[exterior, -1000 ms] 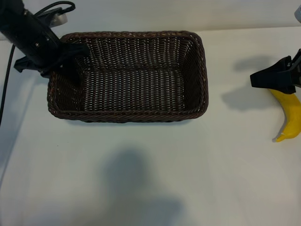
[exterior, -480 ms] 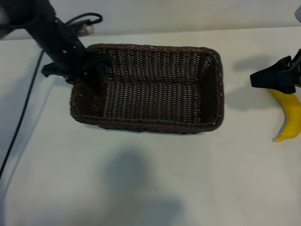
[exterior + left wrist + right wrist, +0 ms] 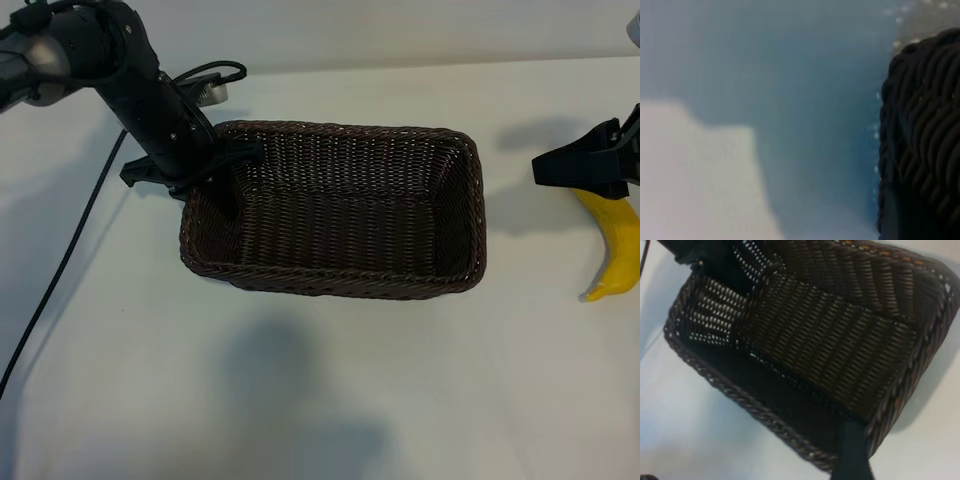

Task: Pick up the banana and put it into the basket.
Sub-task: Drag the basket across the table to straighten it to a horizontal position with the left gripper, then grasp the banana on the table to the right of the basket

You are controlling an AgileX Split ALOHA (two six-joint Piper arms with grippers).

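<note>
1. The banana (image 3: 618, 250) is way over at the right edge of the table (image 3: 330, 400), well apart from the basket (image 3: 335, 285). Its long axis runs roughly front to back, curving, with the pointed tip aimed toward the near-left.
2. The right claw (image 3: 585, 168) sits right over the banana's far end with its jaws spread wide, not gripping anything I can make out.
3. The left claw (image 3: 215, 175) is clamped on the basket's left end wall, one finger inside, one outside.
4. The basket's long axis runs left to right, slightly skewed, with its open side up.
</note>
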